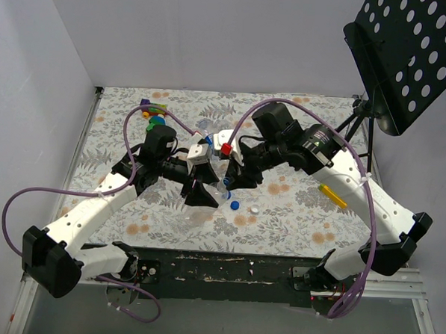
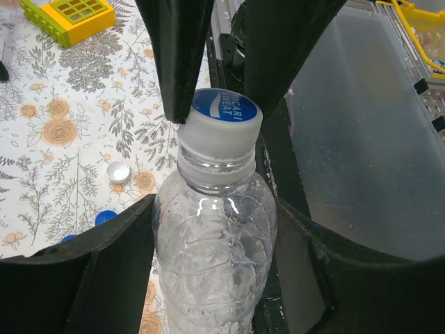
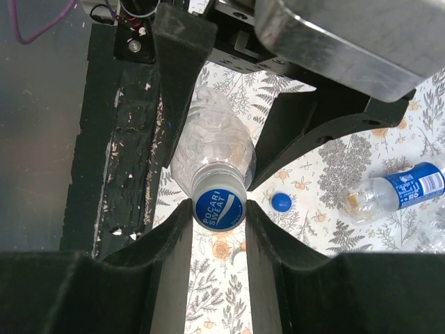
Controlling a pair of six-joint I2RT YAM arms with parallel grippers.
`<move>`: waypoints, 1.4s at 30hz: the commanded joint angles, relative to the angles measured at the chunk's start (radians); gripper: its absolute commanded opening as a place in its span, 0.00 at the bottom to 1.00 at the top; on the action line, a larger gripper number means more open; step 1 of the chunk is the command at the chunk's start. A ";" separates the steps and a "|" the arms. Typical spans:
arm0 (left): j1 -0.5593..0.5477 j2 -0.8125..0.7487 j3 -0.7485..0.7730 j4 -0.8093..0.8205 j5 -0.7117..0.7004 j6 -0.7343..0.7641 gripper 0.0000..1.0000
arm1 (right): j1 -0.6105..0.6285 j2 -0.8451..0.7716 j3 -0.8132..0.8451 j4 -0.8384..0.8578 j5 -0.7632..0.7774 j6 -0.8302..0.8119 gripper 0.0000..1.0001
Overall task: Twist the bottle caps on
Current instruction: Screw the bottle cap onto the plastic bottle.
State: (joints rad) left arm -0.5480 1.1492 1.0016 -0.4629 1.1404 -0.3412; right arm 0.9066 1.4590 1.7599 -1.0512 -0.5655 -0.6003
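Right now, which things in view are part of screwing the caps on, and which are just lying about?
For the job: gripped clear bottle, its blue-topped cap, loose blue cap, loose white cap, labelled bottle lying down.
Lying about: yellow-green toy block, yellow pen-shaped thing, music stand.

"POCARI SWEAT" stands in white letters on the cap's [image 3: 220, 209] blue top; the label on the lying bottle [image 3: 393, 193] is too blurred to read.
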 commanded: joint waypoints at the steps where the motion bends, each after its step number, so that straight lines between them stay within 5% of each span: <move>1: 0.000 -0.035 0.026 0.216 0.084 -0.067 0.00 | 0.043 0.018 -0.037 -0.052 -0.126 -0.096 0.01; 24: -0.061 -0.180 -0.060 0.234 -0.261 0.062 0.00 | 0.043 0.044 0.009 0.013 0.044 0.335 0.01; 42: -0.107 -0.269 -0.176 0.487 -0.504 -0.009 0.00 | 0.043 0.075 0.059 0.028 0.295 0.835 0.01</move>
State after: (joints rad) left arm -0.6315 0.9272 0.8165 -0.2077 0.7124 -0.3733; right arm 0.9302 1.4944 1.8019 -0.9882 -0.3157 0.0242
